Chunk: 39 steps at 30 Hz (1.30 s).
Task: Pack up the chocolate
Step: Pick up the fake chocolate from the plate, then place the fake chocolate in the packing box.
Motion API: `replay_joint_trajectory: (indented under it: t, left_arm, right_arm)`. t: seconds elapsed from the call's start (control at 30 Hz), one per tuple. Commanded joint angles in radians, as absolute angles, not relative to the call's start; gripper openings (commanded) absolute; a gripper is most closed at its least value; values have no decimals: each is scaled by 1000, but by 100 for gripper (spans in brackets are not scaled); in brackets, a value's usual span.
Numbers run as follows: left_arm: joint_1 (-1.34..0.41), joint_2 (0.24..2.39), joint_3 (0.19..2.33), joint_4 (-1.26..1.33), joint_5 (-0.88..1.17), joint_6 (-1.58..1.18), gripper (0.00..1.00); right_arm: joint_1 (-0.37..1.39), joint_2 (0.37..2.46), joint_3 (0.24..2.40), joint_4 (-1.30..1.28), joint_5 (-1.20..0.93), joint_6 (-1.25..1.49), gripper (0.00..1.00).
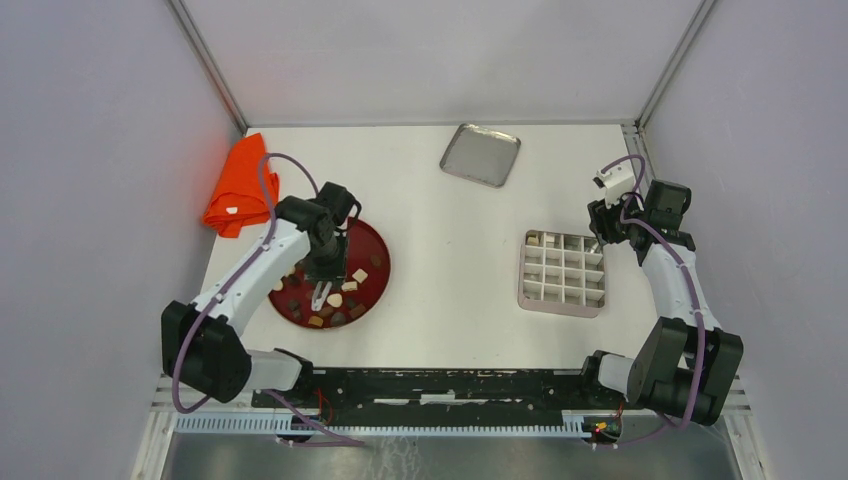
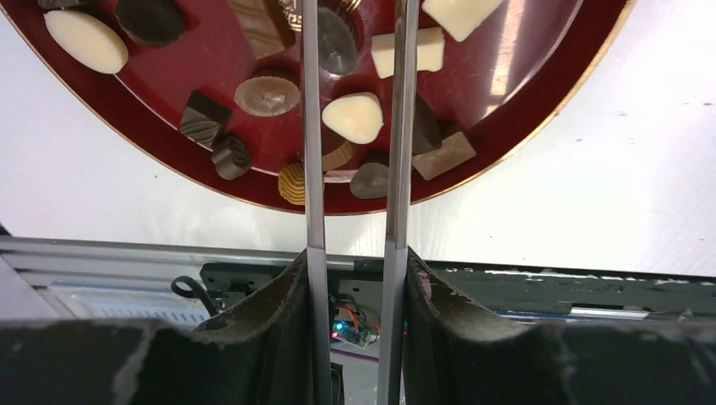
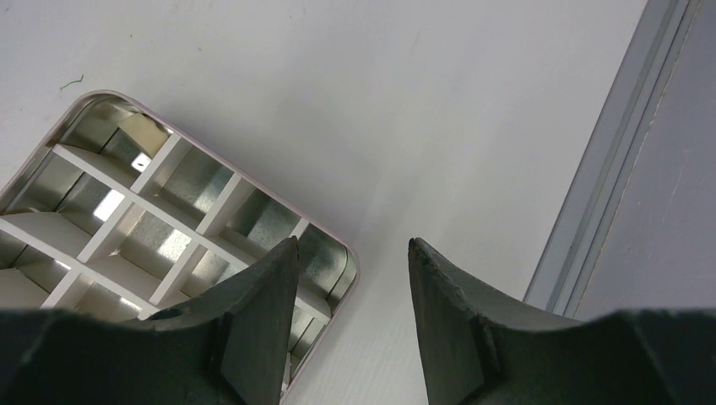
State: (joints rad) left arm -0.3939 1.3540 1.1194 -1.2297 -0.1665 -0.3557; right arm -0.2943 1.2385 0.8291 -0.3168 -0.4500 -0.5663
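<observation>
The chocolate (image 1: 340, 292) lies as several dark, tan and cream pieces on a red plate (image 1: 377, 245) left of centre. My left gripper (image 1: 325, 268) points down over the plate, its fingers (image 2: 291, 278) shut on a pair of thin metal tongs (image 2: 311, 126). The tong blades are well above a cream-white rounded piece (image 2: 355, 116), not touching it. My right gripper (image 3: 353, 245) hangs open and empty over the far right corner of the divided box (image 3: 127, 219). One piece (image 1: 534, 239) sits in the far left cell of the box (image 1: 563, 272).
A metal lid (image 1: 480, 154) lies at the back centre. An orange cloth (image 1: 238, 186) is bunched at the left wall. The black rail (image 1: 450, 385) runs along the table's near edge, close below the plate.
</observation>
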Motion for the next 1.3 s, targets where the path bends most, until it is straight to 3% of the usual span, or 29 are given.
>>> replay_joint_trajectory:
  t: [0.0,0.2,0.37,0.6,0.87,1.27]
  left_arm:
    - [-389,1283,1180,-1201,-126,-369,2]
    - [-417,1200,1166,-1028,164,-387,2]
    - [-597,1187,1075,-653,348,-517,2]
    - [-844,1465,1199,-290,340,-595,2]
    - [-969,1767,1465,-242,296,-559,2]
    - [-1027,1973,1638,-281,185,-516,2]
  right_arm:
    - [-290,1240,831,-310,-482,-576,57]
    - [-290,1241,832,-310,-482,-577,57]
    - [-291,1238,830,-300,-450,-577,57]
    - [-290,1229,826,-284,-426,-567,57]
    - [-291,1232,821,-272,-412,-561,57]
    - [-291,1230,819,-262,-388,-555,58]
